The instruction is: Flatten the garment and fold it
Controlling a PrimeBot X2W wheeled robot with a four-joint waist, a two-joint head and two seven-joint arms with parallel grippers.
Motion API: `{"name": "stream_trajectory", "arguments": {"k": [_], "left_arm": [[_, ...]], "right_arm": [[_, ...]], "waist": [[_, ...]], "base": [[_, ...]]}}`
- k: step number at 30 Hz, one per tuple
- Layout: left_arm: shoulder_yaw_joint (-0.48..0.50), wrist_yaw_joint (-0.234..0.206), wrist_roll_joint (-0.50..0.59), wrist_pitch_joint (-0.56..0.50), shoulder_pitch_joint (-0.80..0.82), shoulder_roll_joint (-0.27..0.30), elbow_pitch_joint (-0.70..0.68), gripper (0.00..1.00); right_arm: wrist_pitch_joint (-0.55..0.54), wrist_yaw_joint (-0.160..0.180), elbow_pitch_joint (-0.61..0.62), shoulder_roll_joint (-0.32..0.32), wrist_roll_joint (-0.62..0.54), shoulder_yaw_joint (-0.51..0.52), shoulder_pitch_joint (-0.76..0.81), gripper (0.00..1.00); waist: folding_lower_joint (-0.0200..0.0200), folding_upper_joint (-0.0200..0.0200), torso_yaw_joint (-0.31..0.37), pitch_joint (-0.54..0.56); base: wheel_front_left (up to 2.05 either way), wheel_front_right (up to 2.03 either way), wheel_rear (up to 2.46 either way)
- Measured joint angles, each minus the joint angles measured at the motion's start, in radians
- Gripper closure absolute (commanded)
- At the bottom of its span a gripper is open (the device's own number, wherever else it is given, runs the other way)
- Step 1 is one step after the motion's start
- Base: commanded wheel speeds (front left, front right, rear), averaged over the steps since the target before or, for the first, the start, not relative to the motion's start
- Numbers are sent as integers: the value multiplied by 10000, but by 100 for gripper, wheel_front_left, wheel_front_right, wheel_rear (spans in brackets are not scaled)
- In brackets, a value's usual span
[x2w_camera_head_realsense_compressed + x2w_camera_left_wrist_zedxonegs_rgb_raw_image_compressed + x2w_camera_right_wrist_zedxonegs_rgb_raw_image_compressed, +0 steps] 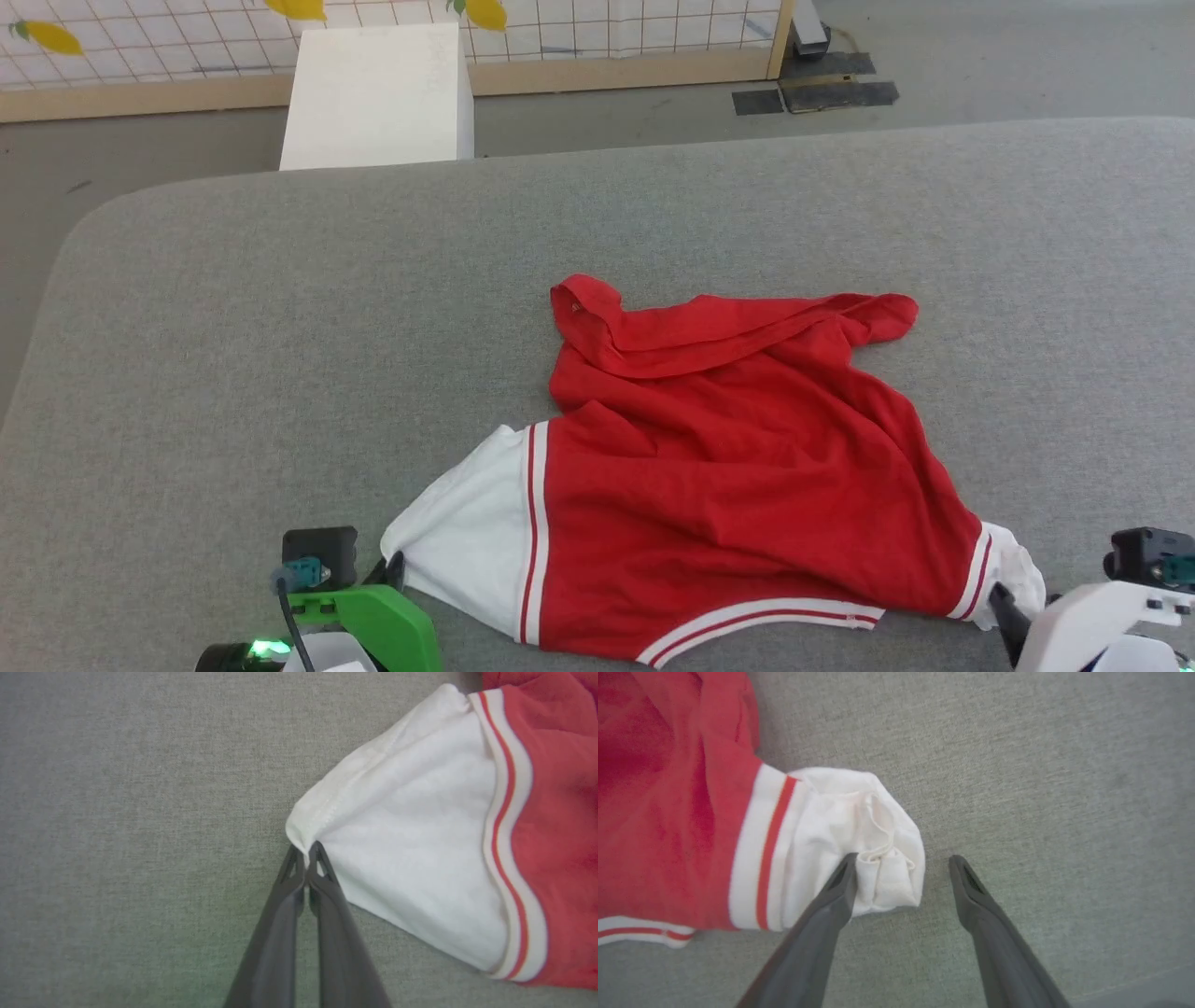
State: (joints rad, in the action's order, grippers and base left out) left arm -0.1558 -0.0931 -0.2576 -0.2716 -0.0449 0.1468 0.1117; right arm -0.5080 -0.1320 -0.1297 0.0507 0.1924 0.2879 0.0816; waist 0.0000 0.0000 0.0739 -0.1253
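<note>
The garment [728,467], a red jersey with white sleeves edged in red stripes, lies crumpled on the grey padded table [280,327], near its front edge. My left gripper [306,851] is shut on the corner of the left white sleeve [411,849]; in the head view the left gripper [392,569] sits at that sleeve's tip. My right gripper [901,861] stands open at the bunched right white sleeve [840,812], its left finger touching the cloth and its right finger on bare table. The right gripper [1006,602] shows at the lower right. Any chest lettering is hidden.
Grey padded surface stretches to the left, right and far side of the garment. Beyond the table's far edge stand a white box [378,93] and a tiled partition [607,28] on the floor, with dark mats [822,89] at the back right.
</note>
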Motion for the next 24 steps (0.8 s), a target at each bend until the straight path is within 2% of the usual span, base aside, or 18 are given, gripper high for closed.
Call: {"name": "stream_trajectory", "arguments": {"k": [1, 2, 3, 4, 5, 10, 14, 18, 21, 24], "left_arm": [[-21, 2, -35, 0, 4, 0, 12, 100], [-31, 2, -65, 0, 7, 0, 27, 100], [-46, 13, -69, 0, 11, 0, 44, 100], [-73, 40, -69, 0, 20, 2, 56, 100], [-90, 44, -69, 0, 26, 8, 61, 100], [-201, 242, -81, -86, 59, 153, 13, 100], [-211, 805, -541, -245, 281, 236, -481, 100], [-59, 1572, -1590, -830, 1074, 447, -1396, 100], [265, 1801, -2433, -1476, 2069, 654, -2019, 100], [600, 1848, -3039, -2071, 3481, 855, -2332, 100]], "right_arm": [[-291, 0, -119, 0, 29, -98, -88, 0], [-575, 0, -180, 4, 21, -140, -163, 20], [-978, 0, -194, 36, -29, -176, -244, 57], [-1407, 0, -180, 67, -40, -226, -329, 84], [-1816, 0, -127, 102, -35, -261, -409, 100], [-3003, 0, 558, 50, -161, -330, -414, 100], [-3659, 0, 1616, 255, -159, -481, -356, 100], [-4303, 0, 2976, 1198, -44, -872, -756, 100], [-4836, -2, 3712, 2242, 48, -1308, -1776, 100], [-5137, -2, 3896, 3219, 244, -1875, -3299, 100]], "waist": [[0, 0, -12, -33], [0, 0, -23, -58], [0, 0, -42, -75], [0, 0, -63, -83], [0, 0, -81, -86], [0, 0, -152, -71], [0, 0, -216, -22], [0, 0, -242, -32], [0, 0, -217, -166], [0, 0, -192, -410]], "base": [[0, 0, 0], [0, 0, 0], [0, 0, 0], [0, 0, 0], [0, 0, 0], [0, 0, 0], [0, 0, 0], [0, 0, 0], [0, 0, 0], [0, 0, 0]]}}
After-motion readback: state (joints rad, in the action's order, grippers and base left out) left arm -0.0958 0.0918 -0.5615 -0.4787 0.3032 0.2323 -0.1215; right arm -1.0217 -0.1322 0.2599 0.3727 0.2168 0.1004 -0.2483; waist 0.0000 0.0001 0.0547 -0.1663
